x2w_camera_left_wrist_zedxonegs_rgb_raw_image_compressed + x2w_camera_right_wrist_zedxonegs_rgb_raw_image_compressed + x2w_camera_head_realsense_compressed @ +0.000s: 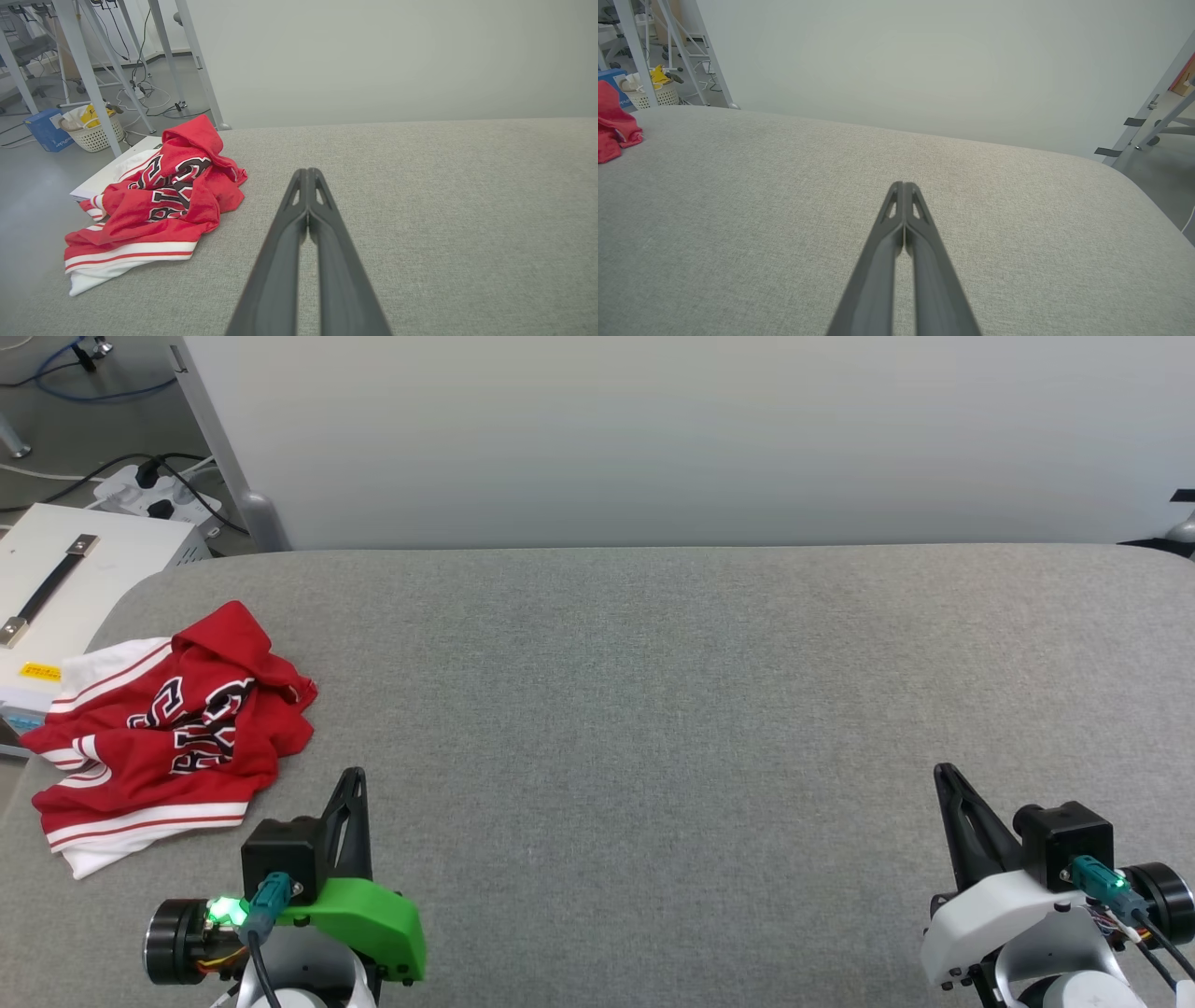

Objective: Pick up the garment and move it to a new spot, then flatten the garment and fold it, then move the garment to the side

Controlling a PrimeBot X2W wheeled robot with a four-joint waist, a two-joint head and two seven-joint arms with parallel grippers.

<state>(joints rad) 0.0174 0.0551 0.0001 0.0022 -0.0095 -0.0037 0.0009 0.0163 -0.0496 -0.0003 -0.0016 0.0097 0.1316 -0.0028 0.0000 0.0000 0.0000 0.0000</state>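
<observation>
Lying crumpled near the left edge of the grey table point(653, 709), the red shirt point(168, 737) shows white striped trim and black-and-white letters. The left gripper point(353, 775) hovers just right of it, near side, fingers pressed together, holding nothing. The right gripper point(943, 773) sits well apart at the near right, likewise closed and empty.

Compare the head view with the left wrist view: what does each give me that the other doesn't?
Head view: the right gripper, shut, at the grey surface's near right, and the black handle on the white case off its left edge. Left wrist view: a white basket and a blue box on the floor beyond the garment. Both: the crumpled garment at the surface's left edge and the shut left gripper, apart from it.
</observation>
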